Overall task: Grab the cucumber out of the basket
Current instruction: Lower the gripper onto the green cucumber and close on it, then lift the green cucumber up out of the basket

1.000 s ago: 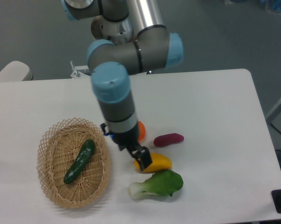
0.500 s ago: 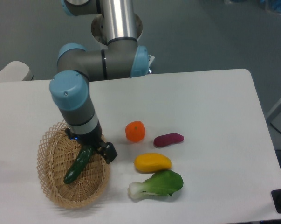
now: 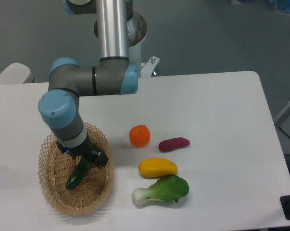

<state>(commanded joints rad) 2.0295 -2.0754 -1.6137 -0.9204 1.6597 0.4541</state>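
Note:
The cucumber [image 3: 76, 175], dark green and glossy, lies slanted in the oval wicker basket [image 3: 49, 191] at the front left of the table. My gripper [image 3: 88, 160] is above the basket, over the cucumber's upper end. One black finger [image 3: 100, 158] shows to the right of the cucumber, a gap away from it. The other finger is hidden under the wrist. The gripper looks open, and the cucumber still rests on the basket floor. Its upper tip is covered by the gripper.
To the right of the basket lie an orange fruit [image 3: 139, 135], a purple vegetable [image 3: 173, 143], a yellow fruit [image 3: 157, 167] and a bok choy [image 3: 162, 189]. The arm's elbow [image 3: 89, 79] hangs over the table behind the basket.
The arm has swung left from the yellow fruit to the basket, and the gripper has come down to above the cucumber's upper end. The cucumber has not moved.

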